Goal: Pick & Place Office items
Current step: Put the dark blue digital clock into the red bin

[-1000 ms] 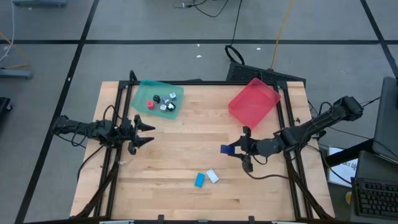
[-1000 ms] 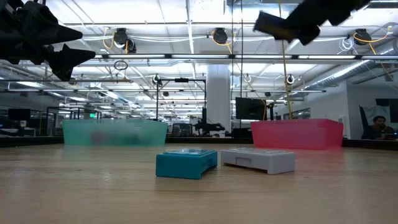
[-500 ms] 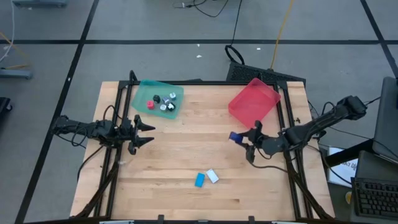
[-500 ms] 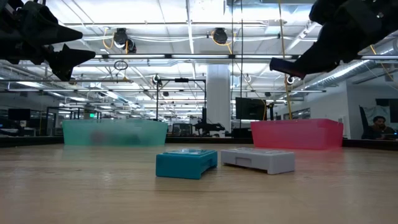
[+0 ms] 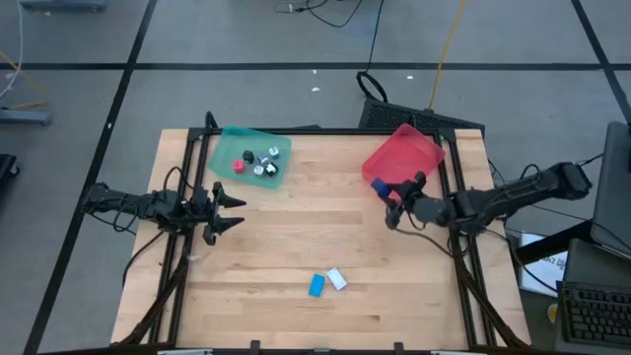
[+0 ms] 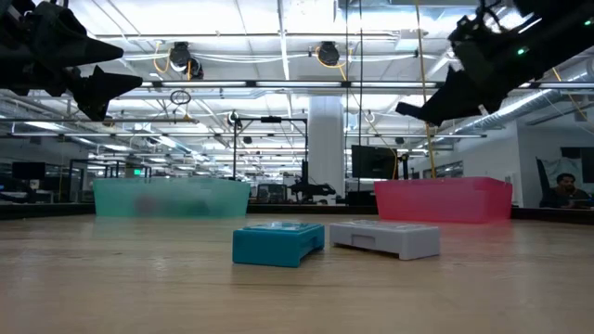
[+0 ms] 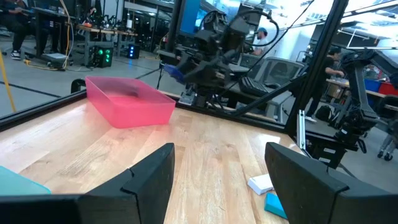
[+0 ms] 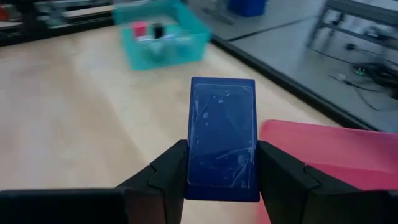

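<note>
My right gripper (image 5: 392, 199) hangs above the table at the near left corner of the red tray (image 5: 403, 161), shut on a dark blue block (image 8: 222, 137) (image 5: 379, 184). The red tray's edge (image 8: 323, 149) shows just beside the block in the right wrist view. A bright blue block (image 5: 316, 285) (image 6: 277, 243) and a white block (image 5: 337, 279) (image 6: 384, 237) lie flat on the wood near the table's near edge. Several small pieces (image 5: 258, 162) sit in the teal tray (image 5: 248, 156). My left gripper (image 5: 229, 210) waits open at the table's left side, above the wood. My right gripper pinches the dark blue block by its two long sides (image 8: 193, 171), one finger on each, at the end nearer the wrist. The fingers (image 8: 281, 174) lie along the block, which sticks out beyond them. It is lifted clear of the table.
A black frame (image 5: 187, 158) runs along the table's left and right sides. The teal tray stands at the far left, the red tray at the far right. Bare wood (image 5: 296, 227) spreads across the table's middle. Cables (image 5: 375, 94) lie on the floor beyond the far edge.
My right gripper has carried the dark blue block from mid-table toward the far right, up to the red tray's near left corner, staying shut on it throughout. The block has stayed lifted clear.
</note>
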Available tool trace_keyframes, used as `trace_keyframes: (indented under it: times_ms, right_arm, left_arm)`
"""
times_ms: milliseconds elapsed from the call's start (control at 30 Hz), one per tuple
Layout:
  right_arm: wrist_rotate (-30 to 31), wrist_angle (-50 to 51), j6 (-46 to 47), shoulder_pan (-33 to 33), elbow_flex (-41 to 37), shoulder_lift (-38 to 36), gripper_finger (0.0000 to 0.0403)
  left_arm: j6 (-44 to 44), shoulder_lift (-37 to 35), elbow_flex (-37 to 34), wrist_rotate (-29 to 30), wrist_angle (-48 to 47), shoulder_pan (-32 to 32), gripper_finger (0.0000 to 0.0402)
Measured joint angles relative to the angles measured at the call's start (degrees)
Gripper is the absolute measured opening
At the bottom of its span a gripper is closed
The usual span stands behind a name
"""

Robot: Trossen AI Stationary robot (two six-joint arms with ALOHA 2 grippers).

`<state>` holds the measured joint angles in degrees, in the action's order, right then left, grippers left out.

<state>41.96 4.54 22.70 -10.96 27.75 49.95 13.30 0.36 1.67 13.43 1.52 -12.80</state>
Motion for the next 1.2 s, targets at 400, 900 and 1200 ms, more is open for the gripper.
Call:
trace_keyframes:
  times_ms: [400, 900, 1200]
  right_arm:
    - [-4.9, 0.0, -3.2, 20.1, 0.0, 0.0, 0.0151]
    - [-19.8, 5.7, -4.1, 47.3, 0.0, 2.0, 0.0151]
    - [-22.7, 6.4, -5.0, 53.4, 0.0, 7.6, 0.0152]
  left_arm:
    - [0.0, 0.0, 0.0, 0.0, 0.0, 0.0, 0.0253]
    - [0.0, 0.0, 0.0, 0.0, 0.0, 0.0, 0.0253]
    - [0.0, 0.0, 0.0, 0.0, 0.0, 0.0, 0.0253]
